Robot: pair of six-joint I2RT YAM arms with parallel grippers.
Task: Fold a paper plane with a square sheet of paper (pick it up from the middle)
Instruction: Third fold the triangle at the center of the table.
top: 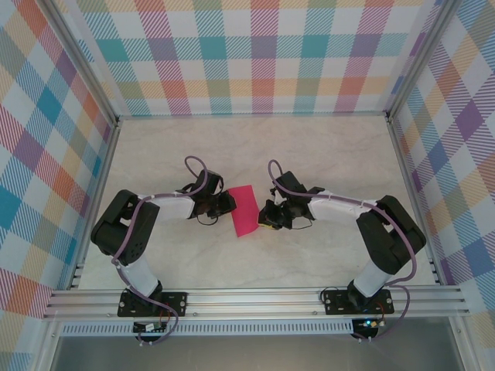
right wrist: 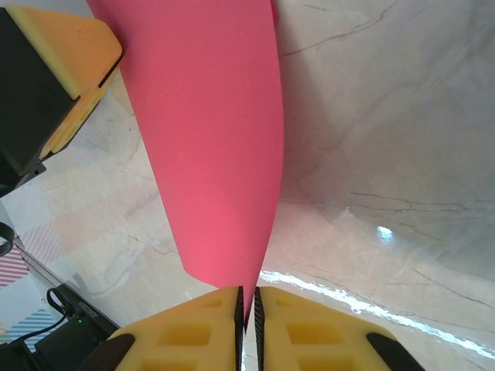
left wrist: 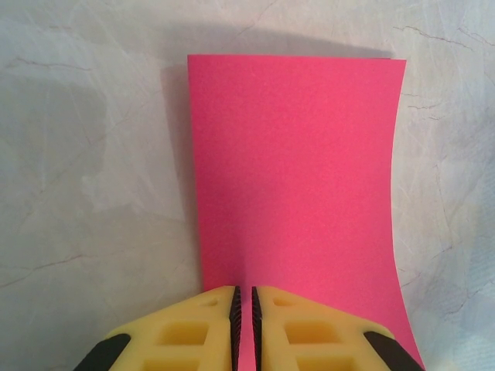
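Note:
The square sheet of paper (top: 246, 210) is a magenta-pink narrow rectangle held just above the table between both arms. My left gripper (top: 230, 202) is shut on its left edge. In the left wrist view the paper (left wrist: 294, 170) stretches away from the gripper (left wrist: 245, 297), and pink shows between the ridged pads. My right gripper (top: 263, 216) is shut on the paper's right side. In the right wrist view the paper (right wrist: 209, 131) curves down to a corner pinched in the gripper (right wrist: 247, 297). A yellow finger of the left gripper (right wrist: 54, 69) shows at the upper left there.
The marble-patterned table (top: 325, 154) is walled by checked panels at the back (top: 255, 54) and on both sides. An aluminium rail (top: 255, 297) carrying the arm bases runs along the near edge. Free tabletop lies behind and in front of the paper.

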